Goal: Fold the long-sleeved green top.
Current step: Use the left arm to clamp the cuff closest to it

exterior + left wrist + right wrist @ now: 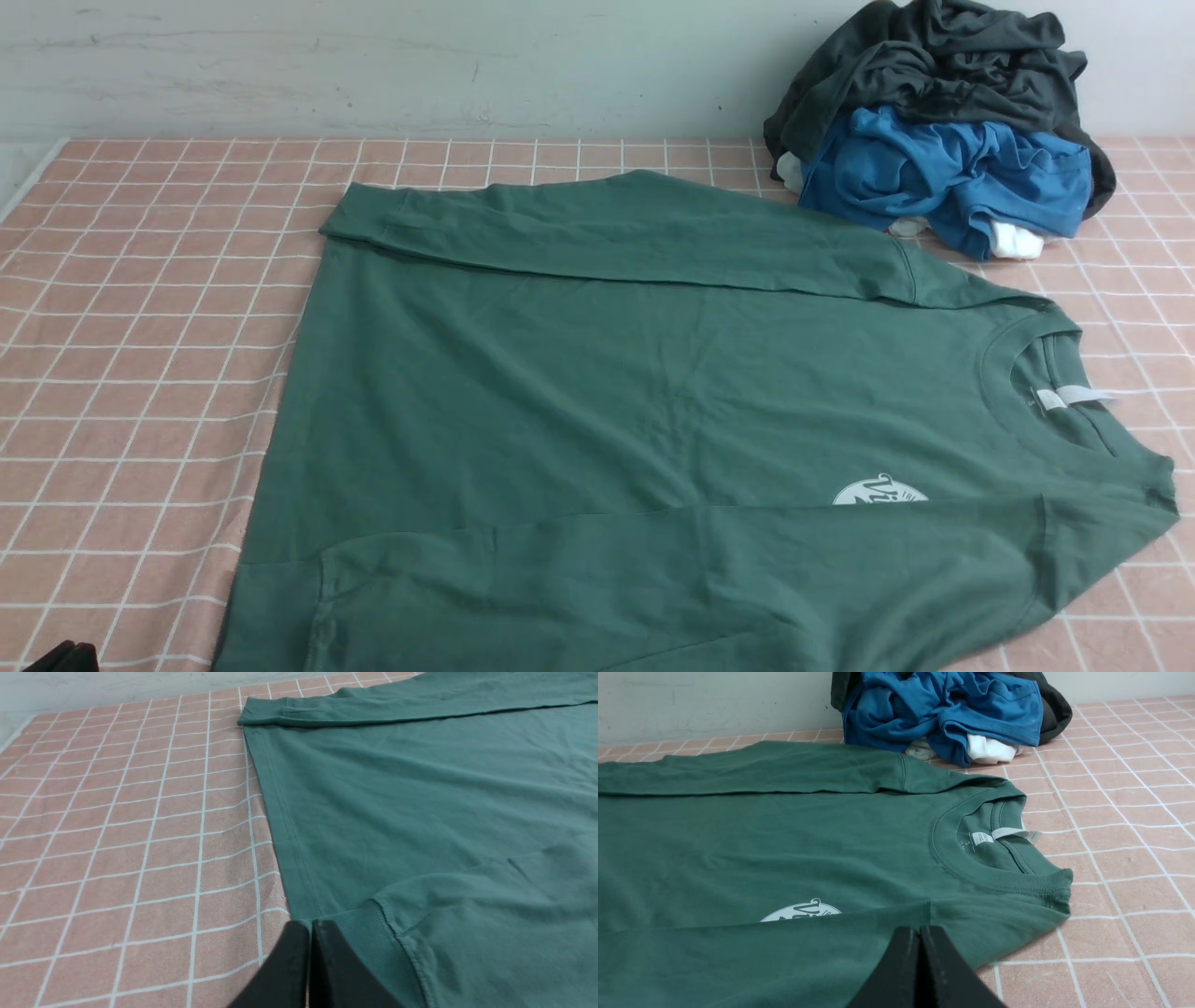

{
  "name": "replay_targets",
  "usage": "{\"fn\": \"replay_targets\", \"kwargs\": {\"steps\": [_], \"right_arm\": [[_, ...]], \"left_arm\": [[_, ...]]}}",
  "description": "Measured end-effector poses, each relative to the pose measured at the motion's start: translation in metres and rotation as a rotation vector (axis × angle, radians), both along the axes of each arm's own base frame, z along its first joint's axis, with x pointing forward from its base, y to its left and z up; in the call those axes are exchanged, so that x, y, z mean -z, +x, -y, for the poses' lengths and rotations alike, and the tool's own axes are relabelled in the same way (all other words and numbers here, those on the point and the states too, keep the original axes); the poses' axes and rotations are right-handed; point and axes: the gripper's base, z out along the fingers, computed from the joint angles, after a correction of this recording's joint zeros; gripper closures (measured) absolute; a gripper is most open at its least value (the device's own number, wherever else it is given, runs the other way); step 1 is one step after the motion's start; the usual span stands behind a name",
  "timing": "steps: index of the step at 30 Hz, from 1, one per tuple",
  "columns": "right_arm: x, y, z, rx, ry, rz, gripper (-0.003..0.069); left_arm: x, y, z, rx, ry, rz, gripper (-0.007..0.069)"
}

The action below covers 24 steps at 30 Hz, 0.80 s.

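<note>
the left gripper (309, 926) sits low and points forward, its two black jaws pressed flat together along a thin seam. the right gripper (920, 931) is posed alike, dark jaws fully closed. in the front view only a dark corner of the left arm (65, 657) shows at the bottom edge.

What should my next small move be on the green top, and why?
Probably open the left tool beside the near cuff, ready to grasp. Both sleeves of the green top already lie folded across its body, the left tool and the right tool are shut on nothing, and the left sits at the hem corner.
</note>
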Motion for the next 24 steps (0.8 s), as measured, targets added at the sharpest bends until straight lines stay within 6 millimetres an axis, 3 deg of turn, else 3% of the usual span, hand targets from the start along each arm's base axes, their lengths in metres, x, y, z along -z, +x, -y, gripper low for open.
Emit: {"fn": "replay_targets", "kwargs": {"steps": [7,13,17,21,24], "right_arm": [[-0.011,0.002,0.0,0.005,0.025,0.143,0.0673],[-0.061,-0.01,0.003,0.026,0.086,0.718,0.0673],[-0.076,-0.02,0.006,0.034,0.134,0.917,0.0673],[-0.08,-0.024,0.006,0.036,0.141,0.969,0.0673],[-0.109,-0.027,0.006,0.028,0.133,0.936,0.0673]], "left_arm": [[-0.009,0.003,-0.001,0.004,0.066,0.138,0.0628],[-0.058,-0.006,0.006,0.056,0.075,0.706,0.0628],[-0.082,-0.022,0.005,0.072,-0.063,1.009,0.0628],[-0.1,-0.029,-0.003,0.036,-0.235,1.096,0.0628],[-0.148,-0.025,-0.007,0.008,-0.324,1.016,0.0628]]}}
